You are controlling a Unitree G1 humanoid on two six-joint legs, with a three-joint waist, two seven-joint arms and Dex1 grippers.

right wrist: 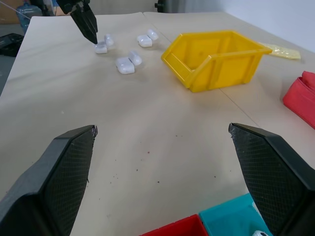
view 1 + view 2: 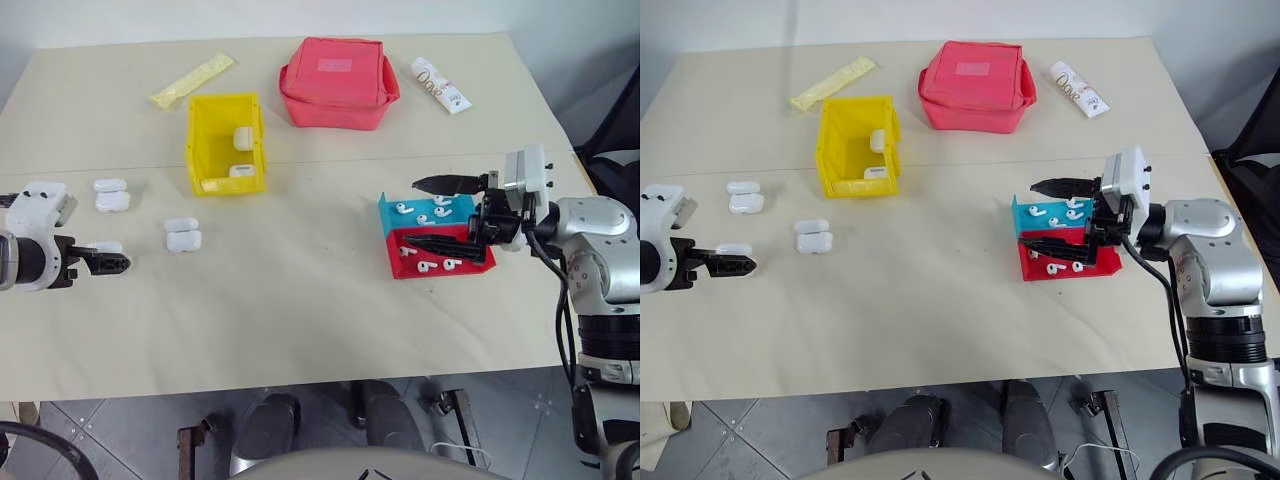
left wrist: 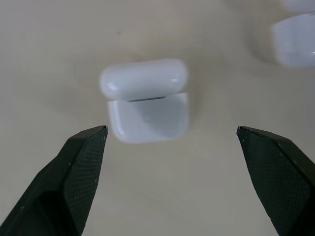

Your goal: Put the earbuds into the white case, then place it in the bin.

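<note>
One open white case (image 3: 145, 101) under left end effector (image 3: 171, 135)

Bright, even light; soft shadows; left wrist view slightly blurred.

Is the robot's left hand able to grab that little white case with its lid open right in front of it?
Probably yes. The left gripper is open, its black fingers spread wider than the small glossy white open-lidded case. Nothing lies between them on the beige table; the other cases sit apart.

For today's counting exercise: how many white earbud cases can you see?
5: two in the yellow bin, at and; three open on the table, at. Others may be hidden.
</note>
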